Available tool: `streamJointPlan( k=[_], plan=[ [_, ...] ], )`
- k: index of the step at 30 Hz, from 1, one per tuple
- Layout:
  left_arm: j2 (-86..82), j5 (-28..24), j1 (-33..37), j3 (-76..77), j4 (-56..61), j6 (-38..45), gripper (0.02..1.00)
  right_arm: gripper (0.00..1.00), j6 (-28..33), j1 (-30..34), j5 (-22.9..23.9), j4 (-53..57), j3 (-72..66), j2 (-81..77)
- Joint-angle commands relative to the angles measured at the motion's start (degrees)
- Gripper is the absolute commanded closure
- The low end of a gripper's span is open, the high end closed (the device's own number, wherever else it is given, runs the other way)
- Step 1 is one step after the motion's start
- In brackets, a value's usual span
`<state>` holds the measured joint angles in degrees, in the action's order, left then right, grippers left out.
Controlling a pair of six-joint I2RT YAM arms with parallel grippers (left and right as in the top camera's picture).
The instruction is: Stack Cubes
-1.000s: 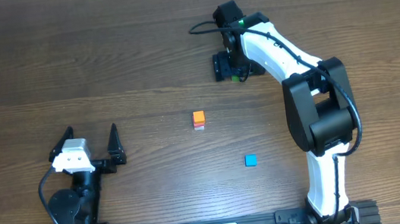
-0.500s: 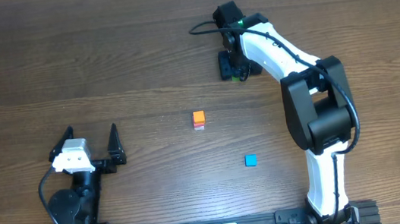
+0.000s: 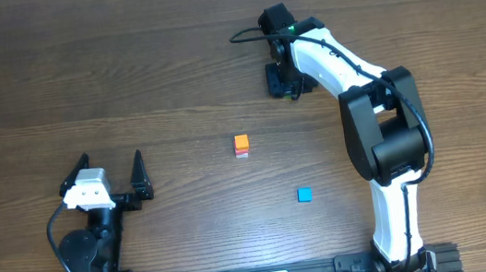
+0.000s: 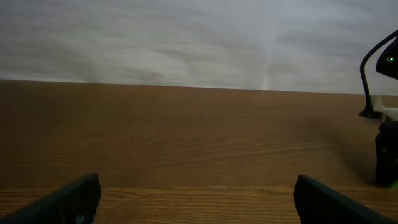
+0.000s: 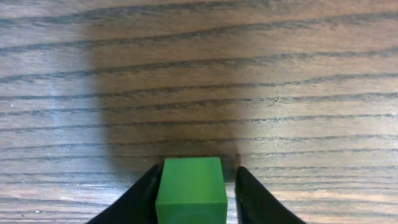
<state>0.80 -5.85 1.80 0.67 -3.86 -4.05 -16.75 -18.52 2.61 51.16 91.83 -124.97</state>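
Now: right claw closes around the green cube, left claw waits spread

Seen from above, the dark brown wooden counter (image 3: 76, 63) carries five small cubes. The right claw (image 3: 281, 83) sits toward the counter's far edge, a little right of the middle, with a sliver of the small green cube (image 3: 291, 94) showing at its tip. Near the counter's centre a small orange cube (image 3: 241, 142) sits on top of a small red cube (image 3: 243, 155), of which just a thin strip shows, with a pale one under it. A small blue cube (image 3: 304, 194) lies alone, closer to the edge where the arms are mounted and to the right of that stack, well apart from it. The left claw (image 3: 110, 159) is near the left end of that same edge, fingers spread wide with nothing between them.

From the left wrist, its two dark fingers (image 4: 68, 199) stand far apart over bare wood. The right arm (image 4: 385, 149) is a distant dark shape, and a pale wall (image 4: 155, 37) rises beyond the counter's far edge.

From the right wrist, the green cube rests on the wood grain in the claw's shadow. One finger (image 5: 134, 199) presses its side and the other is still a small gap away from the opposite side, so the cube is not yet pinched between them.
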Motion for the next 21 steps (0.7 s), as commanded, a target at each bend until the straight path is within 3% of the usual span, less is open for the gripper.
streamJointPlan(
  k=[1,14,21],
  plan=[
    [-0.4,-0.7,0.3,-0.3,0.0,0.6,0.018,0.673,-0.3,0.1,0.9,-0.1,1.2,-0.7],
    [-0.4,-0.7,0.3,-0.3,0.0,0.6,0.018,0.792,-0.4,0.1,0.5,0.2,1.2,-0.7],
    [-0.4,-0.7,0.3,-0.3,0.0,0.6,0.02,0.945,-0.4,0.1,-0.2,2.9,2.4,0.6]
  ],
)
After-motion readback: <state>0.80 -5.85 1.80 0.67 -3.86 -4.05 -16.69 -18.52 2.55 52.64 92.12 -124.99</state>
